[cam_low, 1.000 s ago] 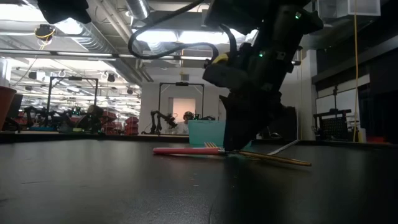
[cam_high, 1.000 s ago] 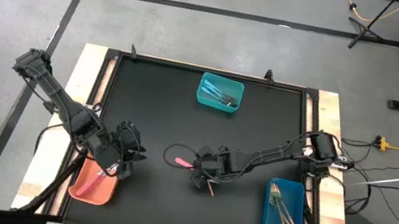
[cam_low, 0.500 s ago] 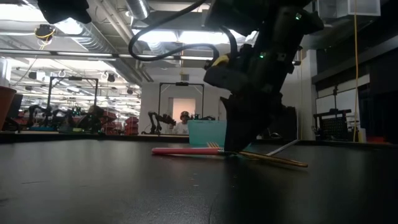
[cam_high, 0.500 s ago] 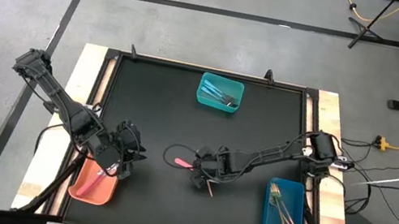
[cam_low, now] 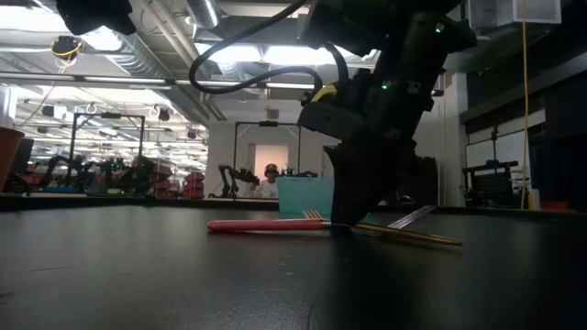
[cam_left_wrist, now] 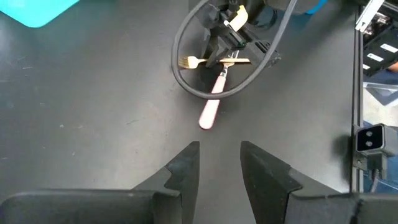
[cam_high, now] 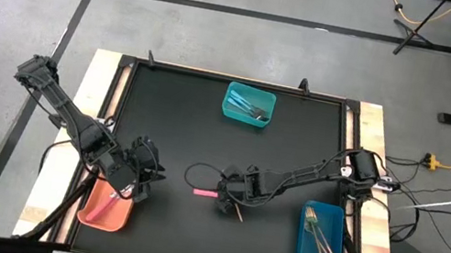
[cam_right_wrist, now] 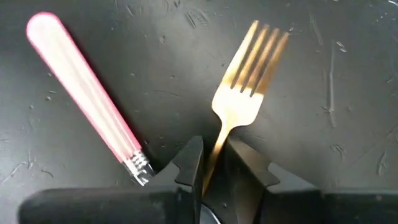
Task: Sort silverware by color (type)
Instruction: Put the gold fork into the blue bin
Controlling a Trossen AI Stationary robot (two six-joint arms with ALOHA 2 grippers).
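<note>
Pink-handled utensil (cam_high: 205, 193) has slid a little toward the left side of the tabletop (cam_high: 179, 128) since a second ago; in the low view its rounded end now lies farther from the right end effector (cam_high: 234, 197) than before, while both arms show the same pose as then.

It has a glossy pale-pink handle with a rounded tip and a ribbed metal collar at the other end. It lies flat near the middle of the tabletop, its long axis running roughly left to right, rounded end toward the left arm, collar end beside the right end effector.

Beside it is a gold fork (cam_right_wrist: 245, 81) with four tines and a thin gold neck. The right end effector is down at the tabletop with its fingers (cam_right_wrist: 186, 163) drawn in close on either side of that neck, clamped on it; the tines point away from the wrist.

The left end effector (cam_high: 139, 178) waits with its fingers apart, holding nothing, over the tabletop next to the orange bin (cam_high: 89, 211), which holds pink utensils. A teal bin (cam_high: 247, 117) sits at the far edge and a blue bin (cam_high: 302, 239) near the right arm.
</note>
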